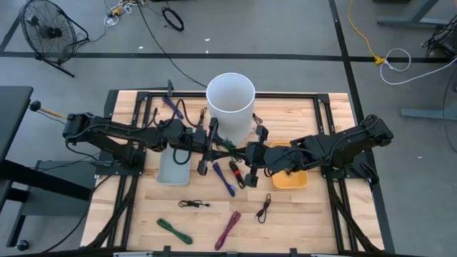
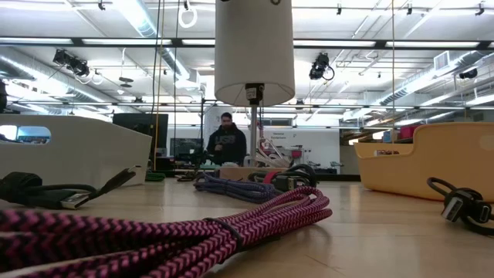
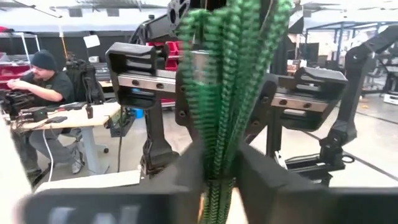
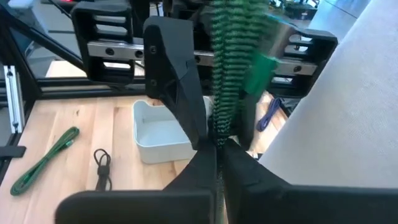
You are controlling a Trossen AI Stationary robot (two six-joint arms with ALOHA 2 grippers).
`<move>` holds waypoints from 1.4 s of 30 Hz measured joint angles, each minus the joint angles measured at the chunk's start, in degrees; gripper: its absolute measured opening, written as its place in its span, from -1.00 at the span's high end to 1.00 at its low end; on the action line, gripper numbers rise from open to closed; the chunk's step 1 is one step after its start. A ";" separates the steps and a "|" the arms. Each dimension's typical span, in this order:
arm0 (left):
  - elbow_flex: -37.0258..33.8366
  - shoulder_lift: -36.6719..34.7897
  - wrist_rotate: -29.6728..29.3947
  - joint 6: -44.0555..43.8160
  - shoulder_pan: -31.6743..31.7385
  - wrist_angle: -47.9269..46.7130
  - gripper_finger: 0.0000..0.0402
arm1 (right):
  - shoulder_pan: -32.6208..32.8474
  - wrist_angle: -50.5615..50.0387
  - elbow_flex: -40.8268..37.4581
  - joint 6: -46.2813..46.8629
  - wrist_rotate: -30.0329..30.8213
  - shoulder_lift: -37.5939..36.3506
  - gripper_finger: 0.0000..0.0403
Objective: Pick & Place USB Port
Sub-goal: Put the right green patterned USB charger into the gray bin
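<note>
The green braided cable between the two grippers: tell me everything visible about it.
The green braided cable is a bundled coil with a woven green-and-dark sheath, like fabric. It hangs roughly upright in the air between the arms, above the table's middle. The right gripper is shut on it; the left gripper's fingers flank it closely.

table point(image 1: 321, 214): pale wood; green cable point(image 4: 227, 68): braided cloth; white bin point(image 4: 163, 144): smooth plastic

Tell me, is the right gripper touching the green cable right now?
Touching. The right wrist view shows the right gripper with its fingers closed on the green cable, which rises straight out from between them with no gap.
</note>
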 joint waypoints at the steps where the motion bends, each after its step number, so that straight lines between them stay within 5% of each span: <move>1: 0.00 0.01 0.10 0.54 0.00 0.07 0.82 | 0.00 -0.25 0.00 0.06 0.18 0.00 0.92; 15: 0.00 -1.34 -3.23 0.59 0.07 -4.41 0.89 | -0.07 -4.46 0.00 1.19 -1.00 -0.07 0.39; 30: 0.07 -16.37 -24.22 -10.31 -8.33 -51.62 0.89 | 0.10 -14.64 0.02 8.85 -2.49 -0.15 0.28; 36: 0.11 -19.35 -32.45 -25.54 -11.40 -73.24 0.89 | 0.02 -14.79 0.02 9.62 -2.27 -0.15 0.27; 42: -1.74 -18.37 -32.08 -42.31 -12.94 -85.83 0.89 | 0.08 -15.01 0.02 9.63 -2.24 -0.15 0.27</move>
